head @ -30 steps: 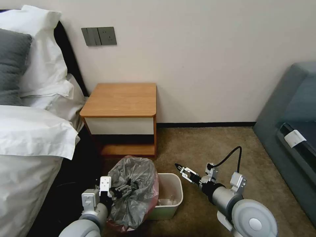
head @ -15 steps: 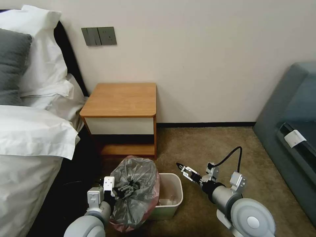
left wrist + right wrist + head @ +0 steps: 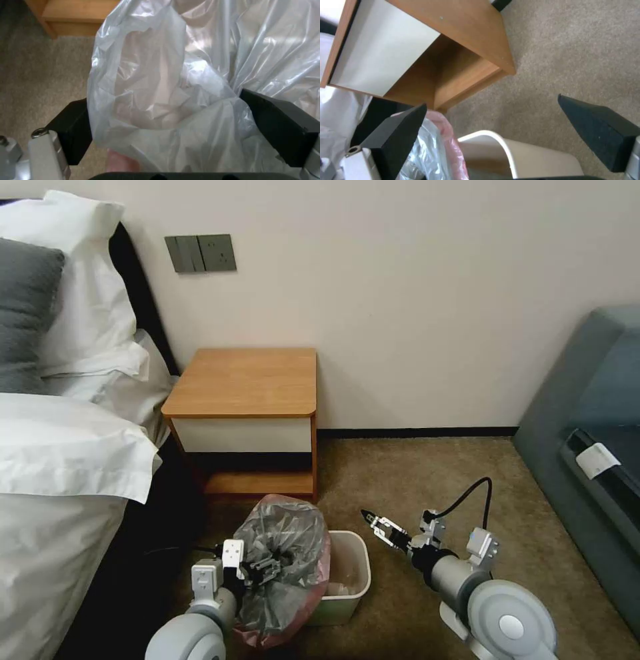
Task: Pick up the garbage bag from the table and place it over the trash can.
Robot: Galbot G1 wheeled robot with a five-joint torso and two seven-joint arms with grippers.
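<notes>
Bedroom corner, beige carpet (image 3: 400, 473), pale wall with grey switch plate (image 3: 200, 253). Bed (image 3: 60, 447) with white pillows along left edge.

Wooden surface (image 3: 243, 380) against wall, orange-brown top bare, white drawer front, low shelf beneath; seen tilted in right wrist view (image 3: 420, 50).

Left hand (image 3: 267, 570) low at front left, in front of surface, pointed toward the bin. Left wrist view: black fingers (image 3: 71, 130) set wide apart, bunched plastic filling the gap between them and touching both inner faces; whether clamped on the film or merely pushed into it, cannot tell.

Garbage bag (image 3: 283, 567) crumpled, grey and shiny, pinkish edge at bottom and right side. Raised off surface, draped over left hand and overlapping left rim of the bin. Long axis roughly vertical in head view, top toward the shelf, bottom hanging above the carpet. Close up (image 3: 186, 87): folds fanning away from the wrist.

Trash can (image 3: 347, 580) cream, upright on carpet just right of bag, mouth mostly uncovered; rim near bag's pink edge in right wrist view (image 3: 506, 152).

Right hand (image 3: 375, 525) just right of bin, clear of it, pointing up-left toward surface. Fingers (image 3: 596, 127) spread wide, nothing between them.

Grey sofa (image 3: 593, 447) at far right.
</notes>
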